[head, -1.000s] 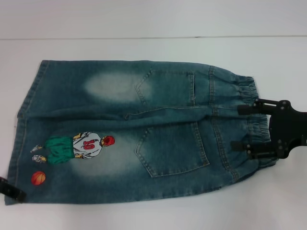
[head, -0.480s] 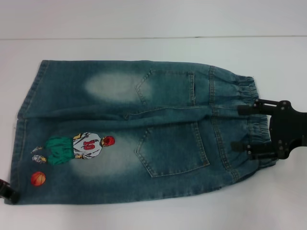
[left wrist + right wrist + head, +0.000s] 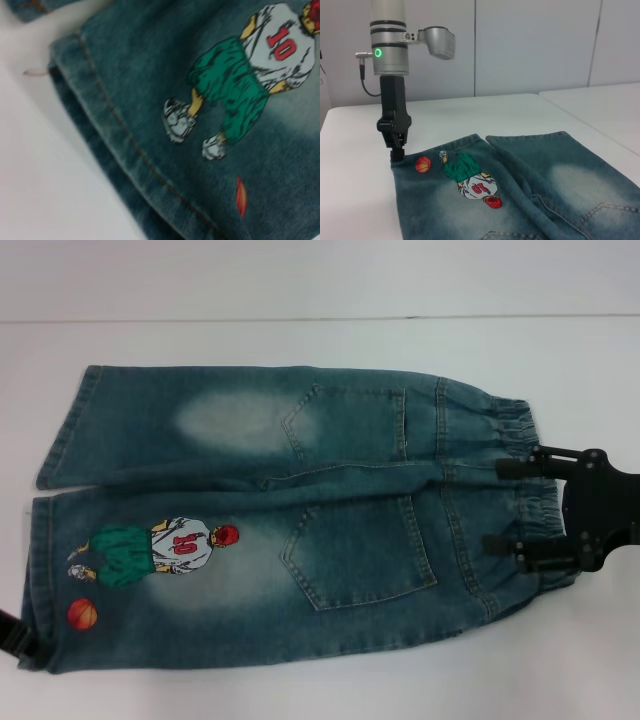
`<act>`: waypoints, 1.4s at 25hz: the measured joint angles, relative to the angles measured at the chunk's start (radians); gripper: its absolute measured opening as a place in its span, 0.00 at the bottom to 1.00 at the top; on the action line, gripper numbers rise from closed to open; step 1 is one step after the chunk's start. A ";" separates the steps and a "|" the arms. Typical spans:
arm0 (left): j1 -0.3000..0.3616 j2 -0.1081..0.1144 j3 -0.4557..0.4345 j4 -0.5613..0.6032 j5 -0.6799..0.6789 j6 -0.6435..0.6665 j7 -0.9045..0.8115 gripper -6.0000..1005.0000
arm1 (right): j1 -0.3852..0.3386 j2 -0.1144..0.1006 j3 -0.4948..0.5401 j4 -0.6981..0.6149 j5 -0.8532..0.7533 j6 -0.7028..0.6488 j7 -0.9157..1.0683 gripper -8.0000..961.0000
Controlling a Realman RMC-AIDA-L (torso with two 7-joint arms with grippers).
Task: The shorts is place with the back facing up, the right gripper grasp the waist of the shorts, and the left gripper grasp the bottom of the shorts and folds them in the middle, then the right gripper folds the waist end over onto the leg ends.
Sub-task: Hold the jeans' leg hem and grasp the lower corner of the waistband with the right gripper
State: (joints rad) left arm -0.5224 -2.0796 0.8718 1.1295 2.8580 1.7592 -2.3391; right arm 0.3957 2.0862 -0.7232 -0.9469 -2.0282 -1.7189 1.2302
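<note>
Denim shorts (image 3: 270,515) lie flat on the white bench (image 3: 320,345), back side up: both back pockets show, elastic waist toward the robot's right, leg hems toward its left. The near leg carries a print of a basketball player (image 3: 155,548) in a number 10 shirt and green shorts, with a small orange basketball (image 3: 83,614) print just beside it toward the hem. The two legs lie side by side, with a thin gap between them at the hem end. Right tool (image 3: 535,512) sits over the waistband; its black fingers (image 3: 515,468) hover above the gathered elastic, spread apart across the band, clear of the cloth with nothing visibly pinched between them. Left tool (image 3: 396,150) stands at the outer corner of the near leg's hem, arm upright above it, green status ring lit; the fingertips meet the denim edge there, but whether they clamp the hem cannot be told. Left wrist view shows the double-stitched hem (image 3: 125,145) close up, lying on the bench, player print beside it.
</note>
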 joint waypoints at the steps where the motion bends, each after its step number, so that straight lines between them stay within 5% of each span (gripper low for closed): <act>1: -0.001 -0.003 -0.001 0.005 -0.001 0.000 0.000 0.06 | 0.000 0.000 0.002 0.000 0.000 0.000 0.000 0.95; 15: -0.038 -0.053 -0.059 0.076 -0.053 -0.102 0.035 0.04 | -0.032 -0.004 0.105 -0.077 -0.032 -0.021 0.101 0.95; 26: -0.041 -0.034 -0.060 0.050 -0.050 -0.141 0.036 0.04 | 0.023 -0.018 0.099 -0.401 -0.375 -0.158 0.465 0.95; 31: -0.040 -0.035 -0.057 0.050 -0.050 -0.139 0.037 0.04 | 0.088 -0.025 0.090 -0.426 -0.567 -0.188 0.563 0.95; 35: -0.033 -0.036 -0.046 0.049 -0.050 -0.135 0.037 0.04 | 0.125 -0.010 0.068 -0.408 -0.674 -0.193 0.596 0.95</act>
State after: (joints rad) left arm -0.5556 -2.1153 0.8254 1.1783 2.8082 1.6241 -2.3023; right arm 0.5208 2.0759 -0.6551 -1.3549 -2.7018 -1.9118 1.8263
